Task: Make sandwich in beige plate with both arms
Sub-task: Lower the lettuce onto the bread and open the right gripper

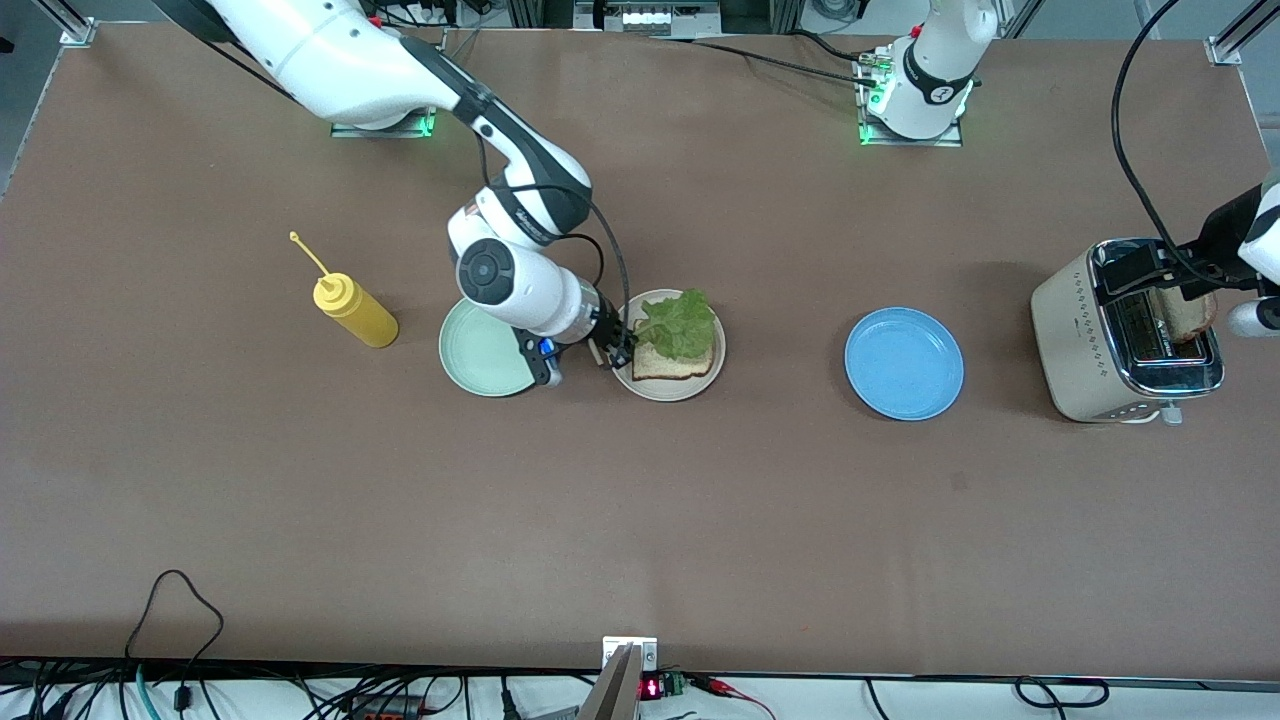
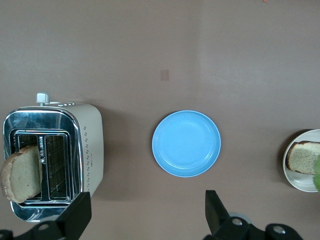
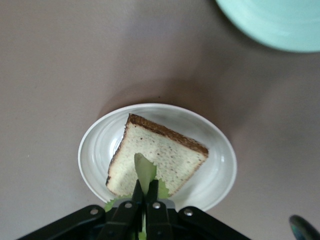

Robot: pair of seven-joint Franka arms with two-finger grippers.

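The right gripper pinches a lettuce leaf over the bread slice on the beige plate; best released low and centred (the left gripper, spread wide, hovers over the toaster).

No legible text or labels

A bread slice below a held crinkly lettuce leaf is seen lying flat on the beige plate, mid-counter.

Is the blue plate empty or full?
Empty. The blue plate shows only its bare blue surface in the front and left wrist views; nothing lies on it.
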